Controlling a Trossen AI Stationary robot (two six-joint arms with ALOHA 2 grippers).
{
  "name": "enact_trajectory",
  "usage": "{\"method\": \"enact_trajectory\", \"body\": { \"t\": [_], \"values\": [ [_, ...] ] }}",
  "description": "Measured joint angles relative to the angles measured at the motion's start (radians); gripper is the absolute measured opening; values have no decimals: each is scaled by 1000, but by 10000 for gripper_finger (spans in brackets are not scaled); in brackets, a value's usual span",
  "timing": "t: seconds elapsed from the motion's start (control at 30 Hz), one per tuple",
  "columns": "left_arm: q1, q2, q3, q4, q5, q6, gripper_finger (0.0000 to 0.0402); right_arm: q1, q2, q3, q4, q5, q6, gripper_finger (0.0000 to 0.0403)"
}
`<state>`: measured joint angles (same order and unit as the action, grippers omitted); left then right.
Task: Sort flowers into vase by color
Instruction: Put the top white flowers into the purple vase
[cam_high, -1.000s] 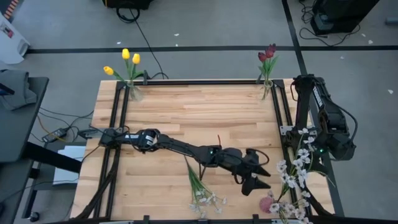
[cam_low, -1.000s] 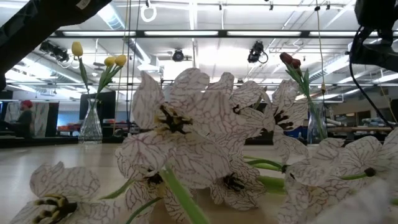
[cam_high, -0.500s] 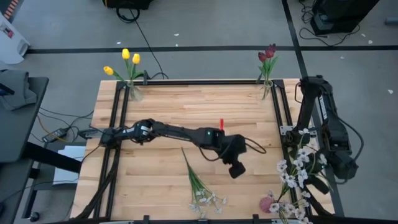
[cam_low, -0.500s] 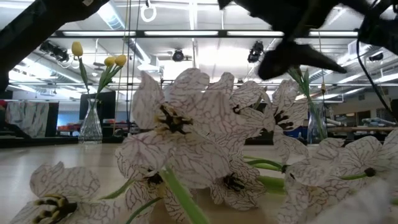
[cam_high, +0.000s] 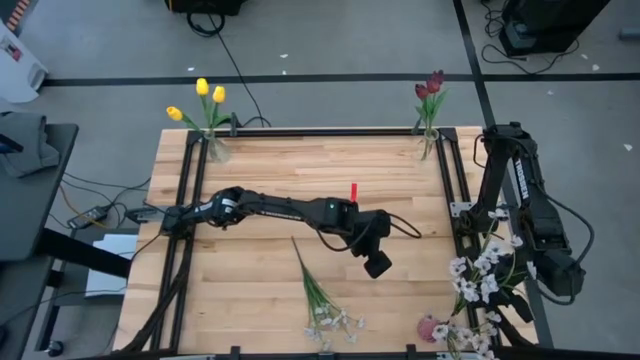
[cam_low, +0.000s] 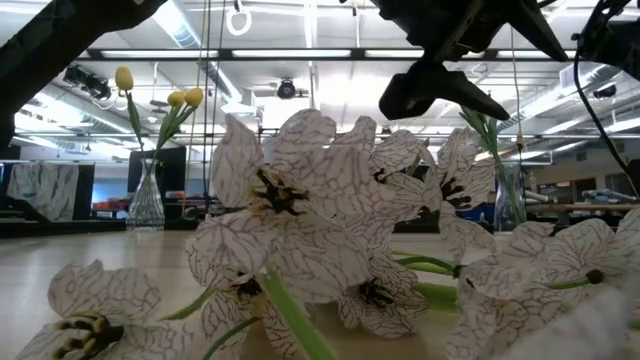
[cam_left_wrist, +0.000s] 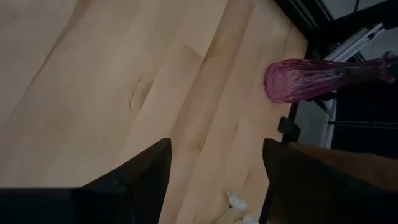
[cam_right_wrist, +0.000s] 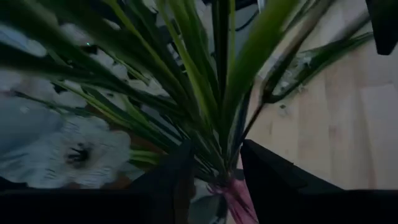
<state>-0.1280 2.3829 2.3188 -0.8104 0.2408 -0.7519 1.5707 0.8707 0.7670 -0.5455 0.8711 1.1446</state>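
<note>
The left gripper hangs wide and empty mid-table; the right gripper, partly parted, straddles green stems without clamping. White flowers crowd the near-right edge; a loose pinch could drop them.

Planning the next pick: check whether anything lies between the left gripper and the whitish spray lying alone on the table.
Nothing visible does. The left gripper hangs over the table, jaws open and empty; only bare wood separates it from the whitish spray.
</note>
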Motion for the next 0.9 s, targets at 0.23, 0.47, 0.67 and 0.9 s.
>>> {"method": "enact_trajectory", "body": {
  "t": [0.23,0.47,0.67,0.9],
  "values": [
    [0,0,0,6,-3,-12,257,-1,0,0,3,47,-1,144],
    [-1,0,0,20,-4,-12,257,-30,0,0,8,50,3,144],
    [-5,0,0,97,-3,-11,257,-45,0,0,22,43,0,137],
    [-5,0,0,109,-1,-7,257,-45,0,0,22,-21,-3,85]
  ]
}}
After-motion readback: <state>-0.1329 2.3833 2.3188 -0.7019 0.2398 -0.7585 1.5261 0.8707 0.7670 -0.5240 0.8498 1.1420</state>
